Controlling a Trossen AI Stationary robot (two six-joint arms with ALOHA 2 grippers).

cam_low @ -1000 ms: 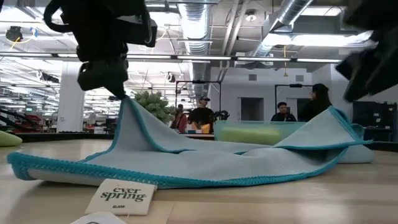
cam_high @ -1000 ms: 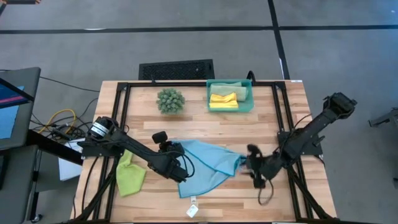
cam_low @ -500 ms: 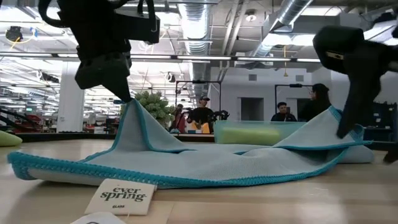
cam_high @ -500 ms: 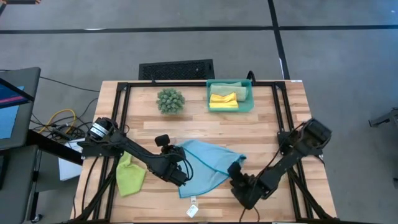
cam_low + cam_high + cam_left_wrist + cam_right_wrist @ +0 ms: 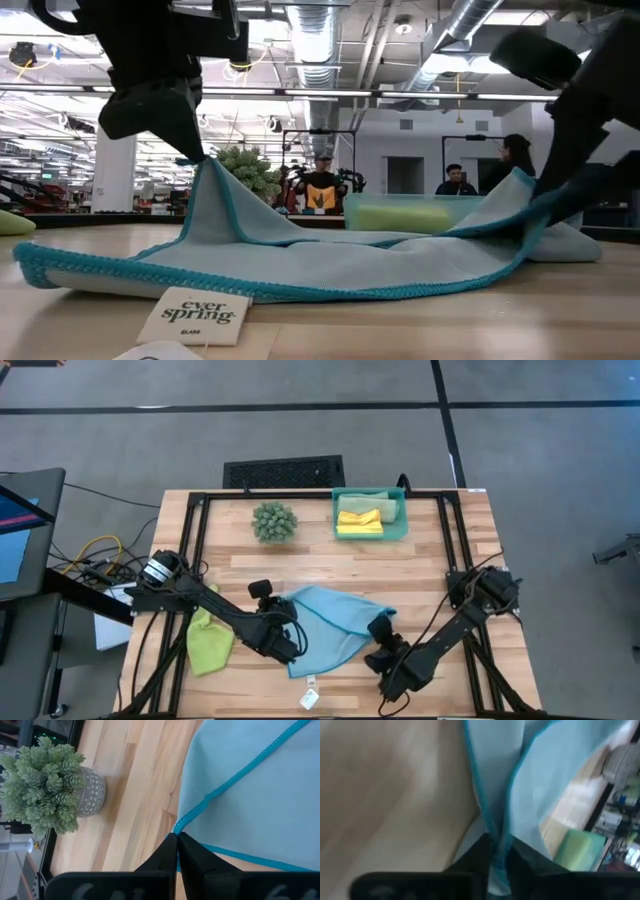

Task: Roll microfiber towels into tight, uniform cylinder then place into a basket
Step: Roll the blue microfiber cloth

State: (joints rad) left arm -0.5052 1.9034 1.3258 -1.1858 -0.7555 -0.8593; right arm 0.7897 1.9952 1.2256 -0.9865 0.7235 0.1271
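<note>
The light blue towel (image 5: 335,622) is lying rumpled near the table's (image 5: 430,570) front edge, the left gripper (image 5: 288,643) pinching its left edge and the right gripper (image 5: 381,645) clamping its right edge, both lifting folds.

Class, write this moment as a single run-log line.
left gripper: shut on light blue towel edge | right gripper: shut on its opposite edge | lime green towel: table | yellow towel: in basket

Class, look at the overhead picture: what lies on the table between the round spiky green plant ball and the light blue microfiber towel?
Only bare wooden tabletop separates the plant ball from the light blue towel, as the high view shows.
</note>
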